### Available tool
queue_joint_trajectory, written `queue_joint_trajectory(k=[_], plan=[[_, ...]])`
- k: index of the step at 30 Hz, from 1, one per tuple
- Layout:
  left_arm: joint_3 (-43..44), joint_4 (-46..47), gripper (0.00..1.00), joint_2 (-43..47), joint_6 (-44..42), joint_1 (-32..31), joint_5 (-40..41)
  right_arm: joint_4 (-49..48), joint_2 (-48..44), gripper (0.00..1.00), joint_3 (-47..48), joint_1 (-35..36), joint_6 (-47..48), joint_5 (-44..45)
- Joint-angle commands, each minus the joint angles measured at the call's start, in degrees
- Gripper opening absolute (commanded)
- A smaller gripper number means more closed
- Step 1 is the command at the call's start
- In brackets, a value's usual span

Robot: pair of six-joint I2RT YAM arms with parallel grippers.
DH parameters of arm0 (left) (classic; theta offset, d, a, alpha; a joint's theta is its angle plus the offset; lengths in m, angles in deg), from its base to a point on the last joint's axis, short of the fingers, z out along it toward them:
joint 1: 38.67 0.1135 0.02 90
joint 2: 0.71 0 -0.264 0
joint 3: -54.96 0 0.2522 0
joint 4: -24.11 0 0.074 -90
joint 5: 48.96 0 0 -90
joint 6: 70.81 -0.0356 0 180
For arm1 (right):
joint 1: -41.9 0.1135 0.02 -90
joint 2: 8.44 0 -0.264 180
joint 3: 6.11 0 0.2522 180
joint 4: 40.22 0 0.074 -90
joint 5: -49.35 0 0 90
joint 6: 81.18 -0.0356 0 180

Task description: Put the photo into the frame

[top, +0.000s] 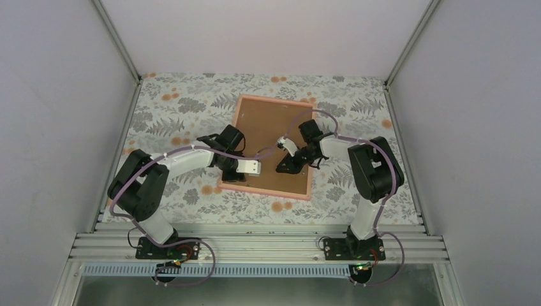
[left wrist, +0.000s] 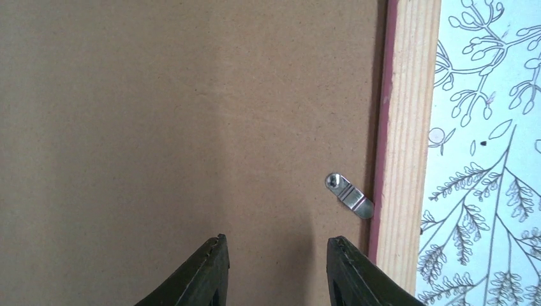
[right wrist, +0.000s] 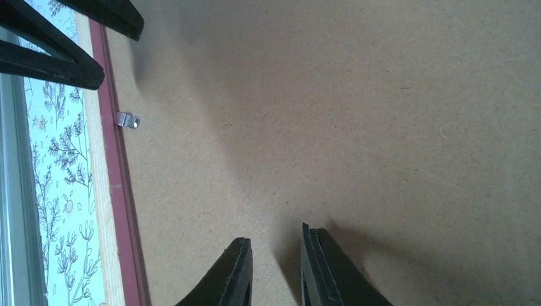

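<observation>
**Frame (top: 274,99) lies face down under both my pincers; photo out of sight**

The photo does not show in any view. A brown backing board (top: 268,124) fills the frame, and I cannot tell whether the print lies beneath it. The frame's front is turned to the table (top: 185,105), so only its pink edge and pale wooden back show.

From above, my own arms cover the near left part of the board and some of its right side. My fingertips are hard to make out there.

My left pincer (left wrist: 277,237) is partly open and holds nothing, with bare board showing between the two dark tips. Its fingers are cut off by the bottom of the wrist picture. The frame's rail runs up the picture just beside the tip on the right. A small metal clip (left wrist: 349,196) lies a little ahead of that tip, slanting from the board to the rail.

My right pincer (right wrist: 274,233) shows only a narrow gap and grips nothing. It hangs low over the middle of the board, and I cannot tell whether it touches. In its wrist view the rail runs down the left side, well apart from the tips, with the same clip (right wrist: 127,120) beside it. Dark shapes in the top left corner are cut off.
</observation>
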Motion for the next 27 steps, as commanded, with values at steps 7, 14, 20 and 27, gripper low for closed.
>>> queue_joint_trajectory(k=[7,14,20,27], plan=[[-1.44,3.03,0.38,-3.71,-4.58,-3.39,1.18,1.03,4.12,0.17,-1.96,0.53,-2.34,5.11],[1.12,3.47,0.38,-4.79,-0.51,-4.37,-1.02,1.2,4.12,0.16,-2.06,0.49,-2.17,5.28],[3.73,2.36,0.41,-1.43,4.35,-1.78,-4.59,1.55,3.05,0.17,-2.3,0.57,-1.3,5.02],[20.03,5.17,0.53,-7.05,21.26,8.1,2.2,1.65,2.38,0.17,-1.57,0.75,-0.85,5.63]])
